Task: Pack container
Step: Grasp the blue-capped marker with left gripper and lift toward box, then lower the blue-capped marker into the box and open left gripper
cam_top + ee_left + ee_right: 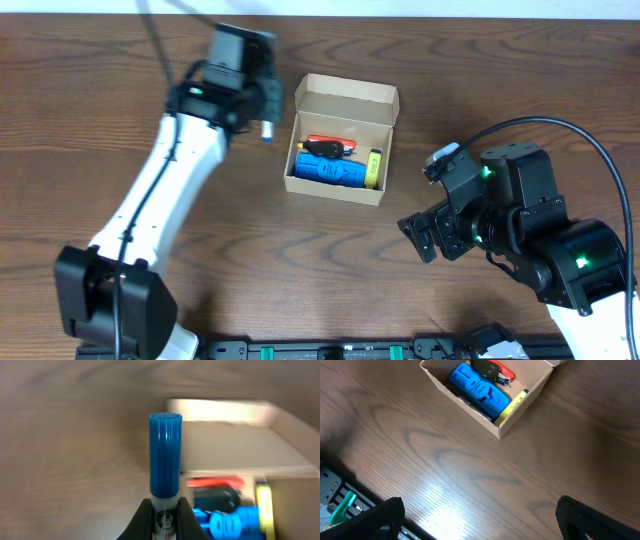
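Container [342, 140] sits open on the table [300, 260] overhead, just right of our left fingers [268, 112]. Left wrist alone shows them clamped on a blue-capped marker [165, 460]. Right wrist shows our right fingers [385, 515] spread apart, container beyond.

A dark brown table [330, 270] with wavy wood grain carries one small tan cardboard box [335, 193], which sits open and flat near the table's middle.
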Tool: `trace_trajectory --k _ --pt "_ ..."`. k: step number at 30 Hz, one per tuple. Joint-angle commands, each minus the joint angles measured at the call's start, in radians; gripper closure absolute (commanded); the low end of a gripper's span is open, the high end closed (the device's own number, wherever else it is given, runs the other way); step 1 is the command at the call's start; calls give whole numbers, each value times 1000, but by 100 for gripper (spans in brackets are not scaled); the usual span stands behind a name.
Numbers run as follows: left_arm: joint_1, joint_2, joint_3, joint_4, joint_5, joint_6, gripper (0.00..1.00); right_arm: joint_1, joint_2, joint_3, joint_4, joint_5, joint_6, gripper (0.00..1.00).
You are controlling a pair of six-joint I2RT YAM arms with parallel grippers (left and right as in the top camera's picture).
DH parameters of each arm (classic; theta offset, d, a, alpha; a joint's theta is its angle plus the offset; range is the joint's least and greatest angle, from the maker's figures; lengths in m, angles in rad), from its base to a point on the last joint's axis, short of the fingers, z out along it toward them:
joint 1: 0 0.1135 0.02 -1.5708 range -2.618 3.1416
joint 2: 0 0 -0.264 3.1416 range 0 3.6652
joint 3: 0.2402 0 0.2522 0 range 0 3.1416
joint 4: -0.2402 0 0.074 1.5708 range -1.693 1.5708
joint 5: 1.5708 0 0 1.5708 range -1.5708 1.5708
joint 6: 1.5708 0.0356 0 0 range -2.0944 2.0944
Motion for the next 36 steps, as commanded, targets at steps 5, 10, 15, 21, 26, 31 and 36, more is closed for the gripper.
trace_trajectory --k 5,10,15,21,26,31,36 --pt "-210 -5 16 40 47 758 94 -6 0 3 1 3 11 1" --pt "-296 18 15 13 -18 1092 94 -6 0 3 1 3 11 1" --pt "-309 56 14 -10 -58 1173 94 -6 0 3 1 3 11 1" --pt "-309 126 14 -118 -85 1315 94 -6 0 3 1 3 11 1" --pt "-309 165 14 -120 -79 1315 94 -6 0 3 1 3 11 1" --pt "-310 172 14 -135 -14 1316 94 -6 0 3 1 3 11 1" --pt "-309 172 14 -166 26 1333 95 -6 0 3 1 3 11 1"
